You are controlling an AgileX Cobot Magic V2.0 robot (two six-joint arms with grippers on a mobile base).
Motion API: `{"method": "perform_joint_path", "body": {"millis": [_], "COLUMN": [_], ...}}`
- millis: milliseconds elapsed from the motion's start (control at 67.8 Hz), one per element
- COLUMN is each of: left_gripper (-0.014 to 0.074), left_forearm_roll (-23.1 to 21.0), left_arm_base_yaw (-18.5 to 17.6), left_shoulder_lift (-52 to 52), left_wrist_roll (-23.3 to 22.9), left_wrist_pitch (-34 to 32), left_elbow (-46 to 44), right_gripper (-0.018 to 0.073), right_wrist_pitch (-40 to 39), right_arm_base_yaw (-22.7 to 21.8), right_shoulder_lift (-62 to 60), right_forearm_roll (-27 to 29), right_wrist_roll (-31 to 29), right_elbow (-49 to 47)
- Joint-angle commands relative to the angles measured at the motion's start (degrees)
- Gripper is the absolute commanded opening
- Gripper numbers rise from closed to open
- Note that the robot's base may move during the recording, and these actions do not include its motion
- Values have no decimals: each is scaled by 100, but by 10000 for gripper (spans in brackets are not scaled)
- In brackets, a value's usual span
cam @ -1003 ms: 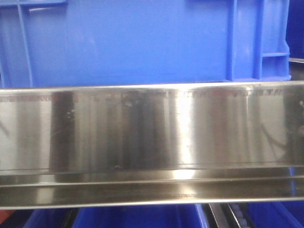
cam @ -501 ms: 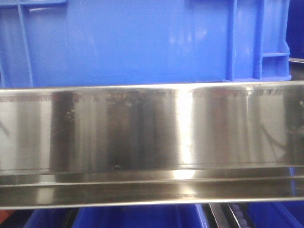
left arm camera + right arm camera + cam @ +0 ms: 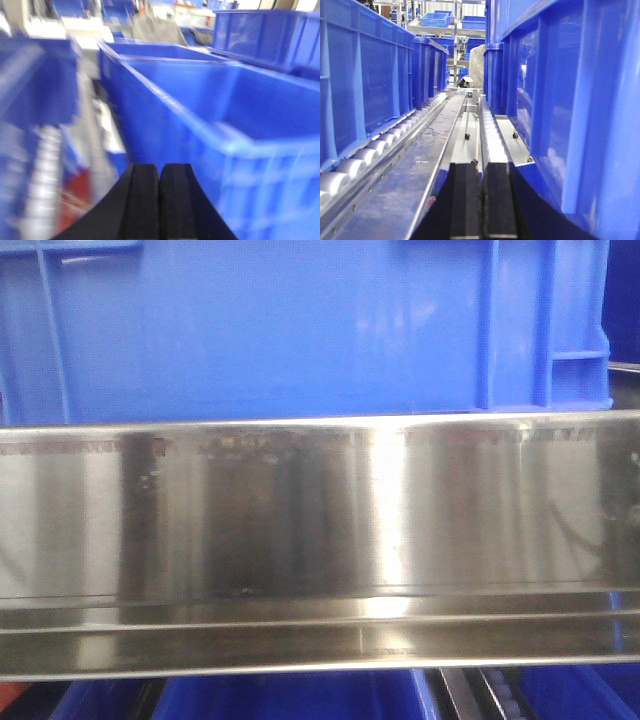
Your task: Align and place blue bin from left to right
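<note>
Almost nothing has shifted since the earlier front-facing frames: the blue bin (image 3: pixel 300 330) fills the upper part of the frame as before, and only the dark reflection on the steel rail (image 3: pixel 320 540) below it has slid a little to the left. The bin's ribbed right corner stands in the upper right of the frame, just above the rail's top edge.

In the left wrist view, heavily blurred, the left hand (image 3: pixel 159 200) sits at bottom centre with its black pads pressed together, clenched on nothing; an open blue crate (image 3: pixel 235 130) spreads across the right half.

In the right wrist view the right hand (image 3: pixel 482 200) at bottom centre is likewise clenched and empty. A roller track (image 3: pixel 375 150) runs along the lower left, with blue crate walls (image 3: pixel 365 75) on both sides.
</note>
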Motion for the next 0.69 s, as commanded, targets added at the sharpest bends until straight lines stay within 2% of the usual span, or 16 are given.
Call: {"method": "perform_joint_path", "body": {"millis": [0,29,118,147,206,310,428,678], "left_gripper": [-111,-111,-111,-111,-111,-111,-111,-111], "left_forearm_roll": [-887,-1213,-1830,-1973,-2178,-2180,-2217,-2033], "left_arm_base_yaw": [357,482,897,1041,1337,1892,2248,2210], "left_shoulder_lift": [-515,-656,-1053,-1183,-1461,-1760,-1760,-1760], "left_wrist_roll": [1391,1715,2474,2652,2700,2700,2700,2700], "left_wrist_pitch": [-147,-250,-833,-1027,-1271,-1249,-1307,-1568], "left_elbow": [458,634,1201,1359,1654,2110,2427,2757], "right_gripper": [-163,-163,-163,-163,-163,-163,-163,-163], "right_wrist_pitch": [-82,-82,-82,-82,-82,-82,-82,-82], "right_arm_base_yaw": [-32,-32,-32,-32,-32,-32,-32,-32], "right_shoulder_lift": [-19,-19,-19,-19,-19,-19,-19,-19], "right_forearm_roll": [17,17,17,17,17,17,17,17], "right_wrist_roll": [11,11,11,11,11,11,11,11], "right_elbow": [-2,-2,-2,-2,-2,-2,-2,-2]}}
